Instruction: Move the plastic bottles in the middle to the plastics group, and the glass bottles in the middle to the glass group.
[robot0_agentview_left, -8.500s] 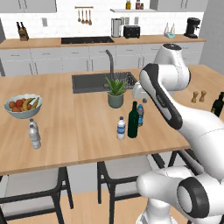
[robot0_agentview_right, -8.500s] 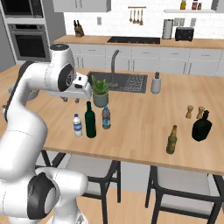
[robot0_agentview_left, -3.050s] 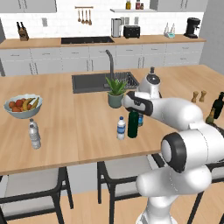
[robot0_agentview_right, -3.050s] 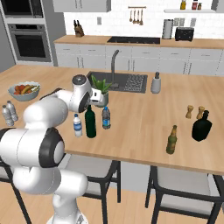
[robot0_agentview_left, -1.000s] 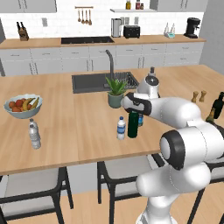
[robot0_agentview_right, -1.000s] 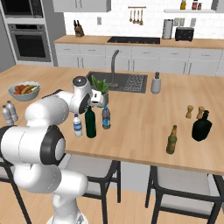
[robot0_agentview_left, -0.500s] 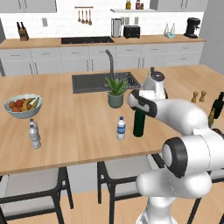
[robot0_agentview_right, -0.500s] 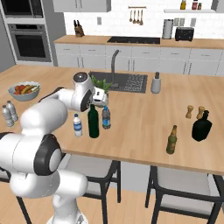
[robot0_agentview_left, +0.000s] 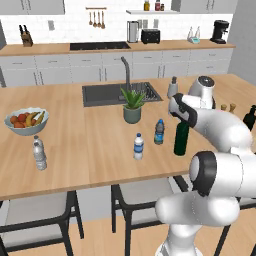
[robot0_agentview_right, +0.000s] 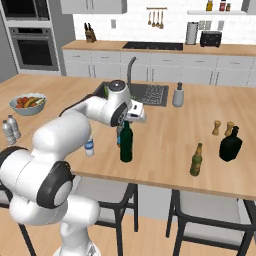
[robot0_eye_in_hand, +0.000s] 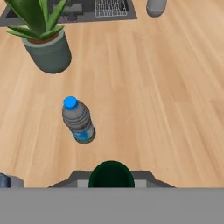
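1. The white arm bends over the wooden counter (robot0_agentview_left: 75, 150), and its hand sits at the top of the green bottle (robot0_agentview_left: 181, 138).
2. The gripper (robot0_agentview_right: 128, 120) points down at the neck of the green bottle (robot0_agentview_right: 126, 143). It looks closed on the neck, but the fingers are hidden, so I cannot tell for sure.
3. In the hand view, the round dark top of the green bottle (robot0_eye_in_hand: 111, 174) sits right at the bottom, between the finger tips.
4. The green bottle stands straight up, near the front edge of the counter. I cannot tell if it touches the counter.
5. The blue-cap bottle (robot0_agentview_left: 159, 132) stands just beside the green bottle, toward the plant (robot0_agentview_left: 132, 104). In the hand view, the blue-cap bottle (robot0_eye_in_hand: 78, 120) is up and to the left of the green bottle top.
6. The white bottle (robot0_agentview_left: 138, 147) stands near the blue-cap one, closer to the front edge.
7. Two grey bottles stand well away at the far left, near the fruit bowl (robot0_agentview_left: 25, 121).
8. The black bottle (robot0_agentview_right: 230, 144) and the brown bottle (robot0_agentview_right: 196, 160) stand at the far right, near two wooden shakers (robot0_agentview_right: 223, 128).
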